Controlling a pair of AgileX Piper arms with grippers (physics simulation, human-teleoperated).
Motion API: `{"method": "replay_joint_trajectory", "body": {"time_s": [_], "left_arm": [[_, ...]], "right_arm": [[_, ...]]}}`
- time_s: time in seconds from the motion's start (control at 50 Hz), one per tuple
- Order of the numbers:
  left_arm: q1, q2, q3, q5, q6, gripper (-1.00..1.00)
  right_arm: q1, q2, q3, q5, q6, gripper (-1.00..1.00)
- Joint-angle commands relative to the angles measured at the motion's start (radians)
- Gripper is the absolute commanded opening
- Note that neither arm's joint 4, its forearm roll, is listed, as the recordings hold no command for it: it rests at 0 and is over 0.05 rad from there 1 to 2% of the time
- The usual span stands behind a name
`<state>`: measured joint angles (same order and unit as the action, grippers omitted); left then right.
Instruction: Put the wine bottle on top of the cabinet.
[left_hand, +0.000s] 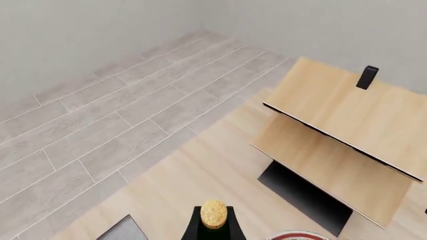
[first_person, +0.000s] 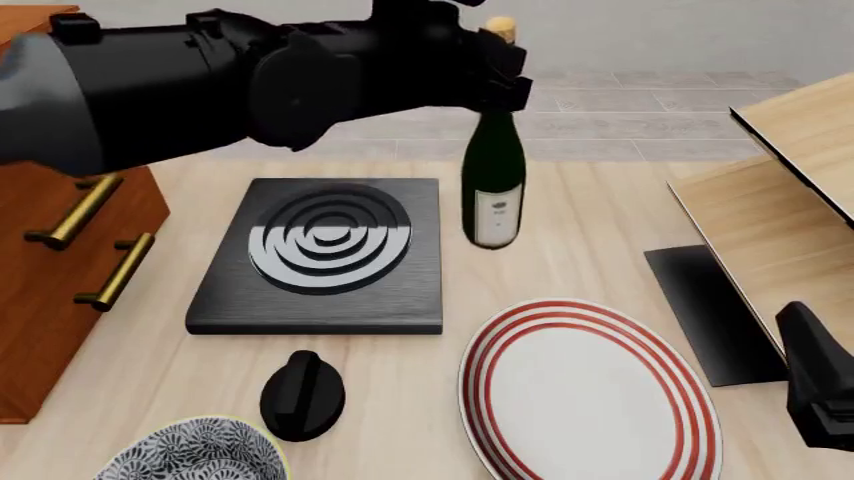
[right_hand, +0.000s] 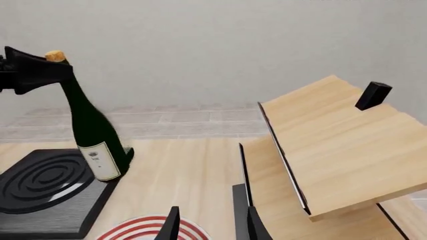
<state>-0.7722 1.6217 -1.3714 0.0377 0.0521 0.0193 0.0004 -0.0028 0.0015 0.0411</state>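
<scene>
The wine bottle (first_person: 494, 185) is dark green with a white label and a tan cork (first_person: 502, 27). It stands upright just right of a black ringed pad; I cannot tell whether its base touches the table. My left gripper (first_person: 498, 80) reaches over from the left and is shut on the bottle's neck just under the cork, as the right wrist view also shows (right_hand: 59, 70). In the left wrist view only the cork (left_hand: 213, 214) and dark neck show. The reddish-brown cabinet (first_person: 47, 250) with brass handles stands at the far left. My right gripper (right_hand: 210, 225) is open and empty, low at the right.
A black ringed pad (first_person: 320, 255) lies between cabinet and bottle. A red-striped plate (first_person: 587, 395), a black knob-shaped object (first_person: 303, 395) and a patterned bowl (first_person: 194, 455) sit nearer the front. Pale slanted wooden furniture (first_person: 787, 190) carrying a small black block (right_hand: 372, 95) fills the right side.
</scene>
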Motion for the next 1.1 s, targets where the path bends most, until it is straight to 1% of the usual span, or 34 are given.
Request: {"method": "replay_joint_trajectory", "body": {"time_s": [0.02, 0.06, 0.08, 0.1, 0.14, 0.3, 0.36, 0.44, 0.56, 0.68, 0.72, 0.78, 0.84, 0.88, 0.92, 1.0, 1.1], "left_arm": [[-0.018, -0.124, 0.066, -0.014, 0.009, -1.0], [-0.019, -0.132, 0.07, -0.016, 0.005, -1.0], [-0.017, -0.148, 0.074, -0.017, -0.021, -1.0], [-0.017, -0.158, 0.074, -0.011, -0.031, -1.0], [-0.016, -0.179, 0.079, 0.001, -0.013, -1.0], [-0.036, -0.284, 0.095, 0.061, -0.004, -1.0], [-0.039, -0.312, 0.099, 0.081, 0.035, -1.0], [-0.041, -0.343, 0.096, 0.107, 0.021, -1.0], [-0.042, -0.384, 0.127, 0.127, 0.035, -1.0], [-0.028, -0.414, 0.124, 0.152, 0.023, -1.0], [-0.027, -0.429, 0.126, 0.162, 0.035, -1.0], [-0.023, -0.451, 0.131, 0.174, 0.028, -1.0], [-0.021, -0.47, 0.148, 0.179, 0.031, -1.0], [-0.008, -0.474, 0.164, 0.184, 0.051, -1.0], [0.004, -0.49, 0.181, 0.18, 0.038, -1.0], [0.009, -0.518, 0.212, 0.175, 0.036, -1.0], [0.024, -0.546, 0.223, 0.197, 0.03, -1.0]], "right_arm": [[-0.001, 0.0, 0.0, -0.002, -0.003, 1.0], [-0.002, 0.0, 0.0, -0.002, -0.003, 1.0], [-0.001, 0.0, 0.0, -0.002, -0.004, 1.0], [-0.001, 0.0, 0.0, -0.002, -0.004, 1.0], [0.0, 0.0, -0.001, 0.0, -0.007, 1.0], [0.002, 0.0, -0.001, -0.002, -0.019, 1.0], [-0.003, 0.0, -0.001, -0.011, -0.022, 1.0], [-0.003, 0.0, -0.001, -0.011, -0.022, 1.0], [-0.004, 0.0, -0.001, -0.009, -0.023, 1.0], [-0.004, 0.0, -0.002, -0.01, -0.028, 1.0], [-0.004, 0.0, -0.001, -0.011, -0.028, 1.0], [-0.005, 0.0, -0.001, -0.011, -0.028, 1.0], [-0.005, 0.0, -0.001, -0.012, -0.029, 1.0], [-0.005, 0.0, -0.001, -0.013, -0.03, 1.0], [-0.005, 0.0, -0.001, -0.014, -0.03, 1.0], [-0.005, 0.0, -0.001, -0.014, -0.029, 1.0], [-0.006, 0.0, -0.002, -0.014, -0.03, 1.0]]}}
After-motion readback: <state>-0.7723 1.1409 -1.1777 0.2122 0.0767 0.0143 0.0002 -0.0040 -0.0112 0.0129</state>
